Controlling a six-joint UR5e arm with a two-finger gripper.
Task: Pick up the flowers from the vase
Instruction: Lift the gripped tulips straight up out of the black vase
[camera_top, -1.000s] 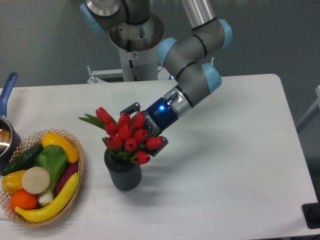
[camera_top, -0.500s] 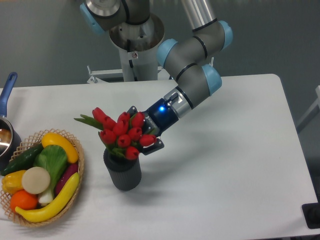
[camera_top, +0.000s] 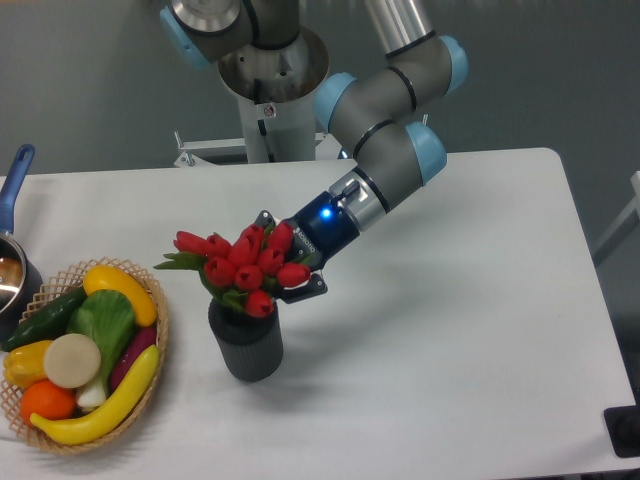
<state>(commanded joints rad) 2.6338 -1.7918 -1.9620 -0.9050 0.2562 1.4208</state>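
- Near the middle-left of the white table (camera_top: 450, 330), the short dark grey ribbed vase (camera_top: 245, 345) stands upright, with the bunch of red tulip buds and green leaves (camera_top: 240, 265) rising out of its mouth and leaning toward the left.
- From the right, the two-finger gripper (camera_top: 288, 262) on the grey-and-blue arm (camera_top: 385, 150) reaches in at a slant, its dark fingers (camera_top: 309, 285) flanking the right side of the bunch; they look closed in on the flowers, pinching the stems just beneath the buds (the contact itself is hidden by the blooms).
- The stems are out of sight, so I cannot tell how far they sit in the vase.
- Risks, as I judge them:
  - A hold this high on the stems may slip, letting the bunch slide back or drop.
  - If the stems bind on the rim during an angled pull, the vase could tip or be dragged across the table.
  - A sideways swing to the left could bring the flowers near the woven wicker basket of toy fruit and vegetables (camera_top: 85, 355), which sits just beside the vase.
  - Squeezing harder to compensate could crush the stems or splay the buds.
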